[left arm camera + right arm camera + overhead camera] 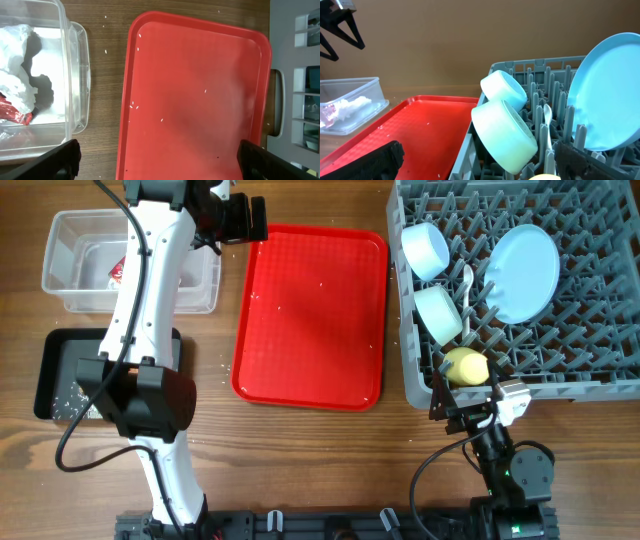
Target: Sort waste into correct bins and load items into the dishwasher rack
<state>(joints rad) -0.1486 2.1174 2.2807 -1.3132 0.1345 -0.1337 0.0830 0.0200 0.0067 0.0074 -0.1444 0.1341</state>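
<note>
1. Wood-grain tabletop (300,450) all round, and the flat red tray (310,310) sits centre stage between the bins and the rack.
2. Left gripper (245,220) hangs over the red tray's far corner, just beside the clear tub (55,280). Its jaws are spread wide: the wrist view shows a finger (60,160) in each bottom corner with nothing between them.
3. Off to that gripper's side, inside the tub, the crumpled white tissue (15,55) and the red-and-white wrapper (12,114) lie bunched together at one end.
4. A few rice grains (133,105) dot the red tray beneath the open jaws.
5. The black tray (50,370) lies near the left arm's base, well apart from the gripper. White rice (70,405) is scattered in it, and the arm covers part of it.
6. Right gripper (468,398) sits at the near edge of the dishwasher rack (600,360), fingers wide apart and empty.
7. Right in front of it, the yellow cup (465,366) sits in the rack's near row, very close; whether they touch, I cannot tell.
8. Beyond the cup, the pale green bowl (505,135) and pale blue bowl (504,90) rest on their sides. The white spoon (547,117) stands among the pegs, and the pale blue plate (607,95) stands on edge.
</note>
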